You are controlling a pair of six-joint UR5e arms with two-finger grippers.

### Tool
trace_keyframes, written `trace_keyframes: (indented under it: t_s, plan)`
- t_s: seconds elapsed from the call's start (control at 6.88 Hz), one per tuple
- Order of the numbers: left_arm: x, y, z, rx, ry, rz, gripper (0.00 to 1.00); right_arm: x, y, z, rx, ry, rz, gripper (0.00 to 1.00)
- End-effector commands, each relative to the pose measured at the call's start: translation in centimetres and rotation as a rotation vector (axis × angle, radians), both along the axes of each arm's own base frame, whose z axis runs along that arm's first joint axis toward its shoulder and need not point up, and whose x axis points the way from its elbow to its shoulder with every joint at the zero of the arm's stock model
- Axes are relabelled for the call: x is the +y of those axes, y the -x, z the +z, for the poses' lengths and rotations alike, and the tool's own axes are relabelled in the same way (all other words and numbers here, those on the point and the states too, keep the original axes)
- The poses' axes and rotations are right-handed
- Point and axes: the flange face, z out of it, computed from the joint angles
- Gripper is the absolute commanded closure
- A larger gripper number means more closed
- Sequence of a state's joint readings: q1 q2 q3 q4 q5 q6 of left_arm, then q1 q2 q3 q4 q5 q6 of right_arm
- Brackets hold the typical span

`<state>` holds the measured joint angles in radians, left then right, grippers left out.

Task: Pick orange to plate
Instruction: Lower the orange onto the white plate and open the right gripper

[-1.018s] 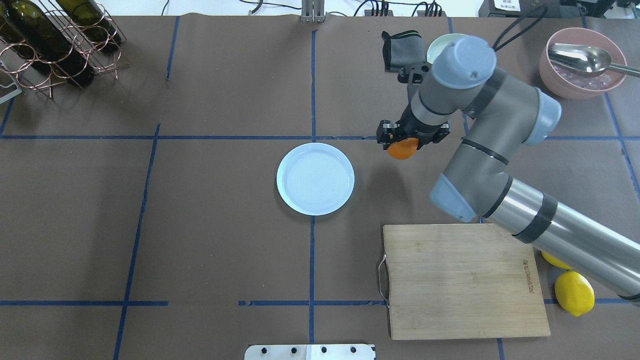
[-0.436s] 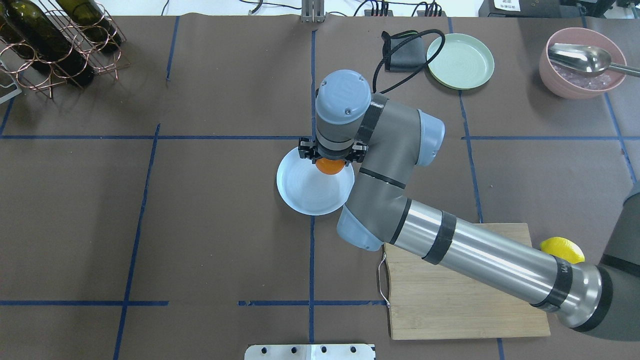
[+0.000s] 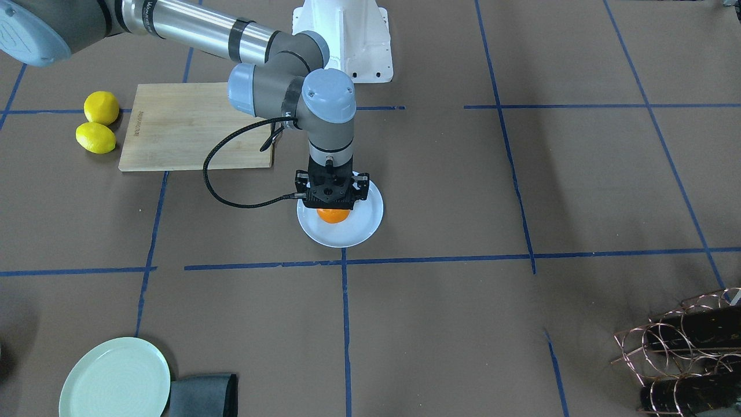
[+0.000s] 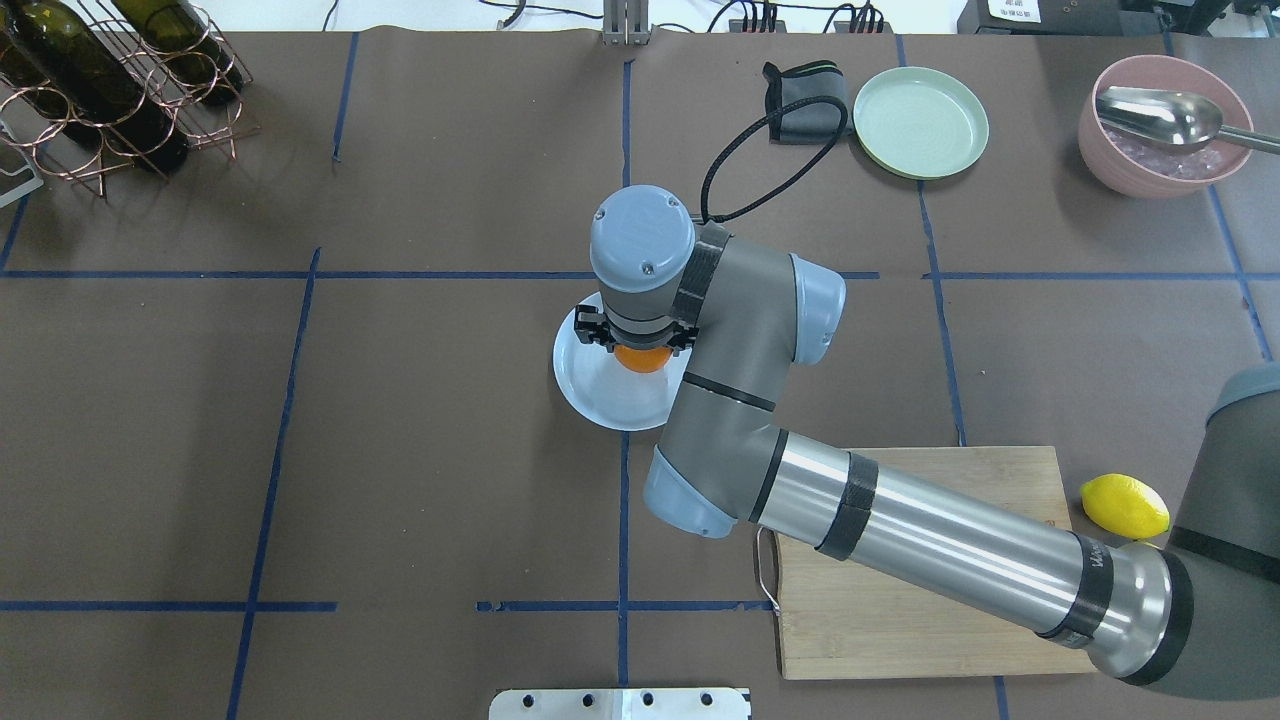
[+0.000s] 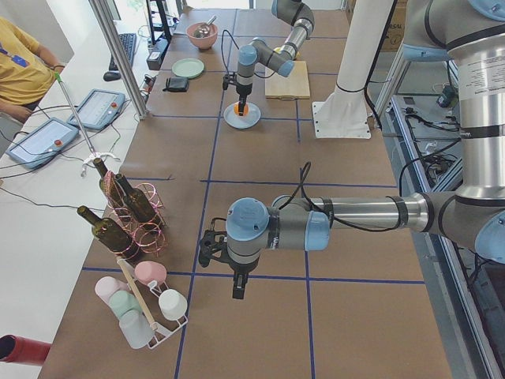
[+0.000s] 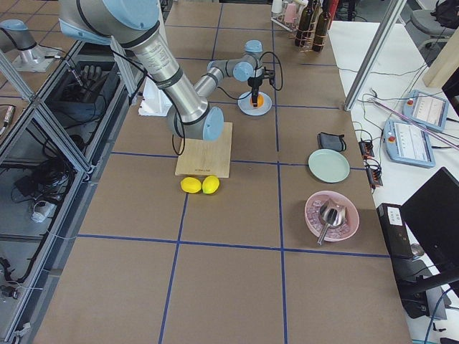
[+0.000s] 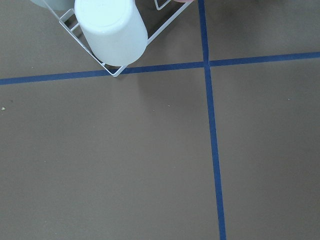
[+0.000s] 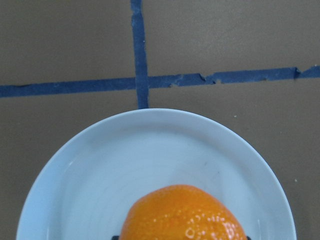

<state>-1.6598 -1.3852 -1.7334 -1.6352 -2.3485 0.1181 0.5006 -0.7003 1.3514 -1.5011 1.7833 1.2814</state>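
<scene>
The orange (image 4: 642,359) hangs in my right gripper (image 4: 637,350), which is shut on it just above the pale bluish-white plate (image 4: 606,404) at the table's middle. From the front, the orange (image 3: 334,216) shows below the black gripper body, over the plate (image 3: 349,233). The right wrist view has the orange (image 8: 184,215) at the bottom edge, with the plate (image 8: 150,150) beneath it. My left gripper (image 5: 238,289) appears only in the exterior left view, hanging over bare table far from the plate; I cannot tell whether it is open or shut.
A wooden cutting board (image 4: 930,600) lies right of the plate, with two lemons (image 3: 97,124) beyond it. A mint-green plate (image 4: 920,122), dark cloth (image 4: 800,100) and pink bowl with a scoop (image 4: 1165,125) sit at the back right. A wine rack (image 4: 110,80) fills the back left.
My right gripper carried the orange leftward from beside the plate to over it, then a little further toward the plate's middle.
</scene>
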Motion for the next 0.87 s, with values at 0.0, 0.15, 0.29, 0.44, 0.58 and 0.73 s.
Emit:
trace_keyframes:
  t_s: [0.0, 0.15, 0.29, 0.44, 0.58, 0.73]
  plan:
    - [0.0, -0.1, 0.0, -0.001, 0.000, 0.001, 0.00, 0.3, 0.6, 0.3, 0.008, -0.002, 0.006, 0.66]
    - [0.0, 0.0, 0.0, -0.001, 0.000, 0.000, 0.00, 0.2, 0.5, 0.1, 0.002, -0.005, 0.007, 0.49]
    - [0.0, 0.0, 0.0, -0.001, 0.000, 0.000, 0.00, 0.1, 0.6, -0.7, -0.007, -0.005, 0.012, 0.07]
    - [0.0, 0.0, 0.0, 0.000, 0.000, 0.000, 0.00, 0.0, 0.5, -1.9, -0.023, 0.006, 0.030, 0.00]
    - [0.0, 0.0, 0.0, 0.000, 0.000, 0.000, 0.00, -0.5, 0.0, -2.6, -0.032, 0.005, 0.031, 0.00]
    - [0.0, 0.0, 0.0, 0.000, 0.000, 0.000, 0.00, -2.3, -1.9, -2.4, -0.044, 0.015, 0.001, 0.00]
